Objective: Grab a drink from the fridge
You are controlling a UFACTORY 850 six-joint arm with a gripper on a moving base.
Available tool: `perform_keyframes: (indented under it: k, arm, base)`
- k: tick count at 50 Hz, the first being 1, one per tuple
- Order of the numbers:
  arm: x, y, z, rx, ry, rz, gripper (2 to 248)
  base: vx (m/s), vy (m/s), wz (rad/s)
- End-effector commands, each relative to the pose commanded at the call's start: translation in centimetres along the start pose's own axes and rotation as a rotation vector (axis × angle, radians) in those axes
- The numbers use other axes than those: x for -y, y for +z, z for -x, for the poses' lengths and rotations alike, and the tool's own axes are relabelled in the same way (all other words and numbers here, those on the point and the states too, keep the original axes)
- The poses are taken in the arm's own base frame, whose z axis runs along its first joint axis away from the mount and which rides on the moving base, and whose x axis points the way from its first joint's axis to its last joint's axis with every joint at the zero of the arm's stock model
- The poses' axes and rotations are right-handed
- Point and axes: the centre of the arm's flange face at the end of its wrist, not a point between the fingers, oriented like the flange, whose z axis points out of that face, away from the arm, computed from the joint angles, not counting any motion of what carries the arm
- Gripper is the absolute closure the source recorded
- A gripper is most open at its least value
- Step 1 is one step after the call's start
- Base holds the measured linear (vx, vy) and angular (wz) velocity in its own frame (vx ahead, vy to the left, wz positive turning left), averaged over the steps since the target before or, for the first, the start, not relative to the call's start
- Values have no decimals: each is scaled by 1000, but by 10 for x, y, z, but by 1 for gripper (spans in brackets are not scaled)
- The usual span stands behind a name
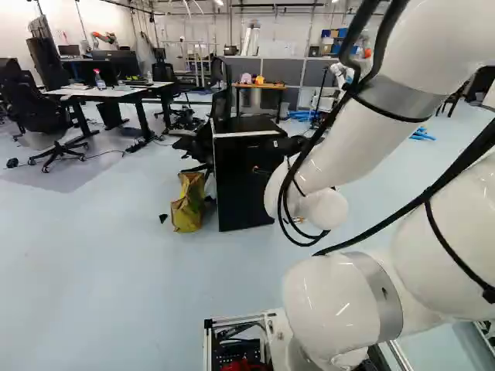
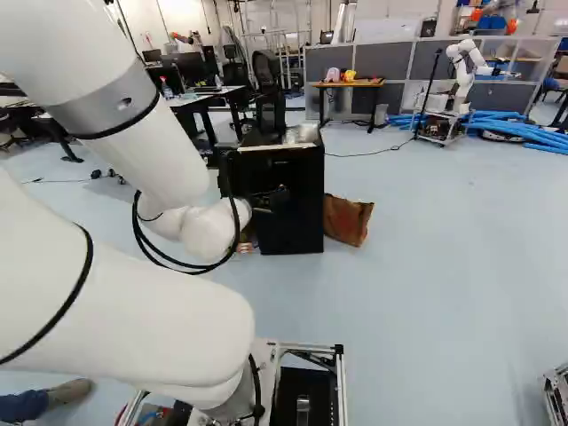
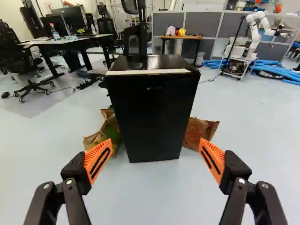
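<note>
Room: pale blue-grey floor, with grey partition panels along the back.
Black box-shaped fridge: upright on the floor, straight ahead of the gripper; its front is closed, and a pale strip runs along the top front edge.
Black gripper with orange pads: jaws spread wide apart, nothing between them; in the wrist view the fridge shows beyond the gap between the fingertips.
White arm: reaches out from the base toward the fridge.
Green-and-brown paper bag: on the floor beside the fridge, at its left in the left base view.
Plain brown paper bag: on the fridge's other side, leaning over.
Black-legged desk: behind, toward the left of the left base view, with dark monitors.
Wood-topped table: behind the fridge, pink and yellow things on it.
Another robot: white, near blue tubes.
</note>
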Motion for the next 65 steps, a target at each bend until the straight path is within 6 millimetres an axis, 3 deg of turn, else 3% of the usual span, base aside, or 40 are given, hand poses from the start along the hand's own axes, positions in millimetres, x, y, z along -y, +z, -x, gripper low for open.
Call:
perform_keyframes:
  k: [65]
  arm:
    - [0,0,0,0,0,0,3]
  base:
    - [83,43,33]
